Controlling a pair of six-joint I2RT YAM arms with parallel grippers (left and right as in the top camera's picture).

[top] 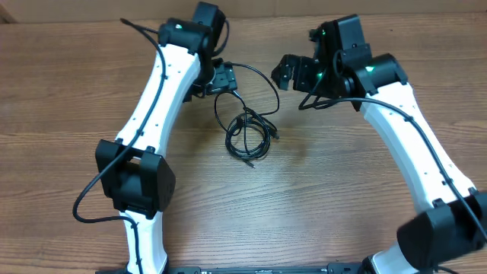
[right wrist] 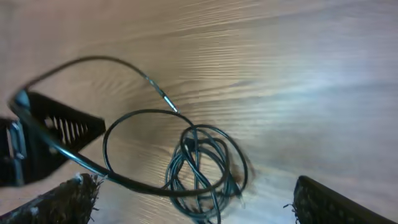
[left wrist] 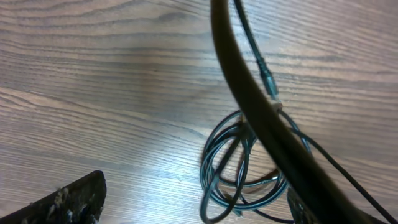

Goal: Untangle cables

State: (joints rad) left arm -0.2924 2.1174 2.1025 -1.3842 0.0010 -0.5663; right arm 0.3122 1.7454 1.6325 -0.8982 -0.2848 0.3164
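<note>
The cables (top: 247, 135) lie as one small knotted coil of thin black cords on the wooden table, midway between both arms. One strand loops up from the coil toward my left gripper (top: 221, 78) and runs close across the left wrist view, over the right finger (left wrist: 303, 211). The left gripper (left wrist: 186, 205) stands open above the coil (left wrist: 242, 168). A silver plug tip (right wrist: 168, 102) points toward the coil (right wrist: 202, 165). My right gripper (top: 283, 74) hovers right of the loop; in its wrist view the right gripper (right wrist: 196, 190) is open with nothing between its fingers.
The wooden table (top: 342, 198) spreads around the coil. Both white arms reach in from the near edge, the left arm (top: 152, 99) and the right arm (top: 411, 137), each with its own thick black cable.
</note>
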